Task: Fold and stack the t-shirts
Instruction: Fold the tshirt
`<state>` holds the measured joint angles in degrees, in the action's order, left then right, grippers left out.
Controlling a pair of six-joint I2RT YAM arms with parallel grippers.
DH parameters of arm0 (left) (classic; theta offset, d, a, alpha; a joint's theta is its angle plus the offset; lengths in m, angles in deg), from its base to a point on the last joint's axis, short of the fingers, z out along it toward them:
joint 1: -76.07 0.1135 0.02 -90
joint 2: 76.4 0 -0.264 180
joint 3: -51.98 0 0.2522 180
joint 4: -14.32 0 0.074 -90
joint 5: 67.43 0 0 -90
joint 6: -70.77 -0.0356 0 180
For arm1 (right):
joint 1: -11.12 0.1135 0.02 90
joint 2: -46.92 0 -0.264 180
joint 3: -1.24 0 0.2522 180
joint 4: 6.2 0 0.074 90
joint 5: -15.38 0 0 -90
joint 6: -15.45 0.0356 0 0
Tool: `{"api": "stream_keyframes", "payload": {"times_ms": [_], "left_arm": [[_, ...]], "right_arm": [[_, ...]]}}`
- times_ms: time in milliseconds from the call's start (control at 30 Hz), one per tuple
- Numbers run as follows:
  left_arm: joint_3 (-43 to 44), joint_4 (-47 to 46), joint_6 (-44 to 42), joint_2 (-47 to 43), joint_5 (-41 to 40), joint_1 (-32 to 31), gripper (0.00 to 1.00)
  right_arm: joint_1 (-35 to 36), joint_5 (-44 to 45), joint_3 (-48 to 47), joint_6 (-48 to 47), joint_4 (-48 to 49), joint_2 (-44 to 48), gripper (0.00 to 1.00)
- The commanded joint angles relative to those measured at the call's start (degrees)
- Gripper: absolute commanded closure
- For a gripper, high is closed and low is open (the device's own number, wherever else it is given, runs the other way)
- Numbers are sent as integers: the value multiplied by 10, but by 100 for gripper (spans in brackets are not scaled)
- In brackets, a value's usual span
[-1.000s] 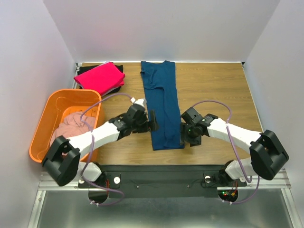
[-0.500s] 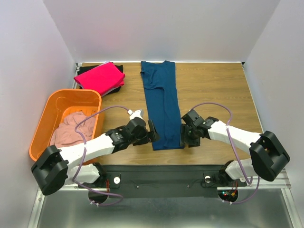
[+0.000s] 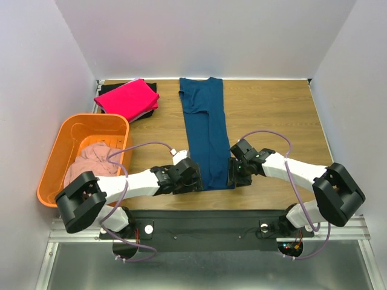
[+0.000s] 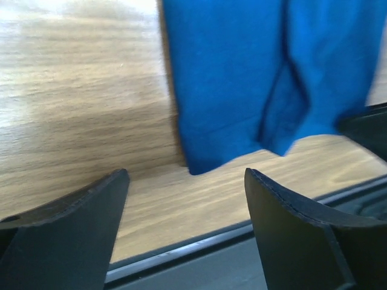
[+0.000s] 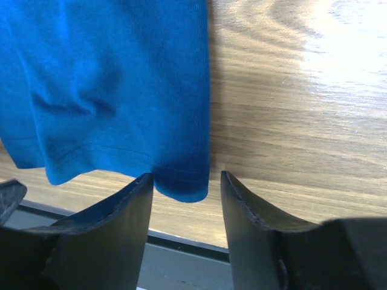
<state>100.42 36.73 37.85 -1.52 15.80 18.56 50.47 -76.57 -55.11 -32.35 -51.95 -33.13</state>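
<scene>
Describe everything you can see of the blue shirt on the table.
The blue t-shirt is knit cloth, folded lengthwise into a long strip. It lies flat on the wooden table, collar at the far edge, stitched hem nearest. No print shows. Its near-right hem corner sits inside the open right hand; the open left hand faces the near-left corner, apart.
</scene>
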Motion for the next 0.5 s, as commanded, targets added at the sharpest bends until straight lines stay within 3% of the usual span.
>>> {"api": "stream_keyframes", "payload": {"times_ms": [0,200,233,400,467], "left_arm": [[34,12,-5,39,-20,-17,17],[47,19,-10,77,-20,-23,36],[46,20,-10,84,-20,-23,43],[44,20,-8,101,-16,-28,57],[43,22,-8,104,-16,-29,71]], "right_arm": [[-1,6,3,-7,20,-5,48],[-1,14,13,-10,19,-5,53],[-1,14,16,-10,19,-4,55],[-1,32,29,-10,16,-3,67],[-1,37,32,-11,11,1,71]]}}
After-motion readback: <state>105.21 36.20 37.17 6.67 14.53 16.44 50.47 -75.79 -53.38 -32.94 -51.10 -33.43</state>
